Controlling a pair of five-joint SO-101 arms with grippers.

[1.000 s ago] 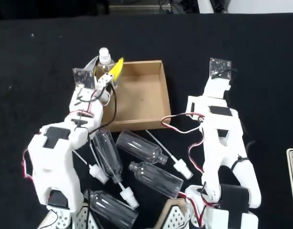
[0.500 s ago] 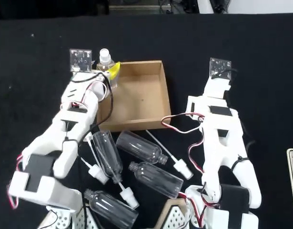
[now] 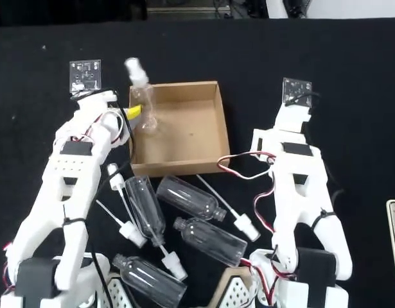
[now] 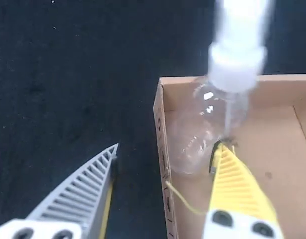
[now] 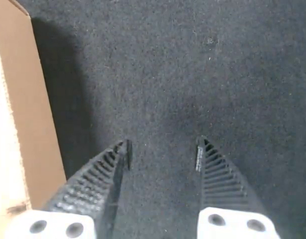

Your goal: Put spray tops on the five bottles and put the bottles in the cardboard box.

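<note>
Since a second ago your left arm has swung back toward the left of the high view. The capped bottle [image 3: 144,106] now sits in the upper left corner of the cardboard box [image 3: 178,168], tipping over rather than dead upright. Your left gripper [image 4: 166,149] is spread wide, with the yellow finger inside the box right by the bottle and the grey finger outside the wall. My guess is you straddled the edge so the bottle ends up tucked in the corner, leaving room for the rest. Four bare bottles [image 3: 191,197] and loose spray tops [image 3: 245,224] lie heaped below the box, lower centre. Your right gripper [image 5: 162,147] hangs parted over black cloth [image 3: 351,64] beside the box, probably just parked out of the way.
</note>
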